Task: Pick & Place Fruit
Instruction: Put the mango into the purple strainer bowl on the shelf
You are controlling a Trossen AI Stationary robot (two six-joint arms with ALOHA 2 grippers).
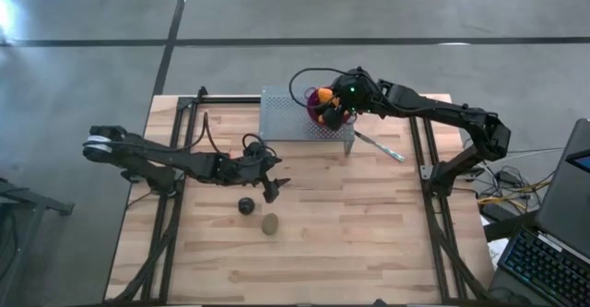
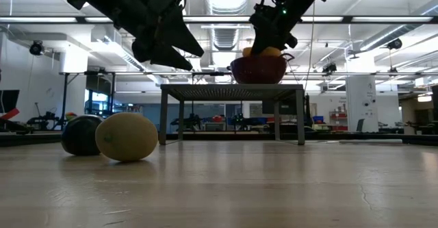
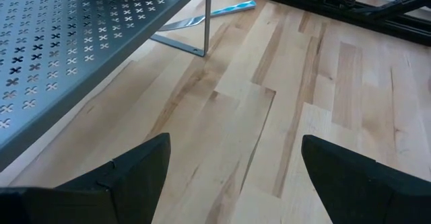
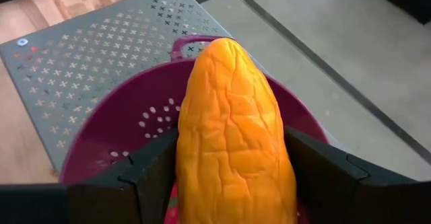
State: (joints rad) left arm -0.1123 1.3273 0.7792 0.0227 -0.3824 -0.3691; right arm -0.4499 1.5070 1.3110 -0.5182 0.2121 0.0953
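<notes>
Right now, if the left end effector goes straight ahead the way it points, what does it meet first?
Probably the bare wooden table: the left end effector is open and tilted down at empty boards. The metal rack stands off to one side, though depth is hard to judge.

Wooden table [image 1: 369, 233], perforated stand [image 1: 286, 113], utensil [image 1: 380, 147], two fruits [image 1: 258, 215]

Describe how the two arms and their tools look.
Both arms are dark, slim and jointed. The left arm has a pale band near its base and black cables looping at the wrist. The right arm shows a small green light and a black cable loop near its tool. The left tool has broad, wedge-shaped black fingers.
</notes>
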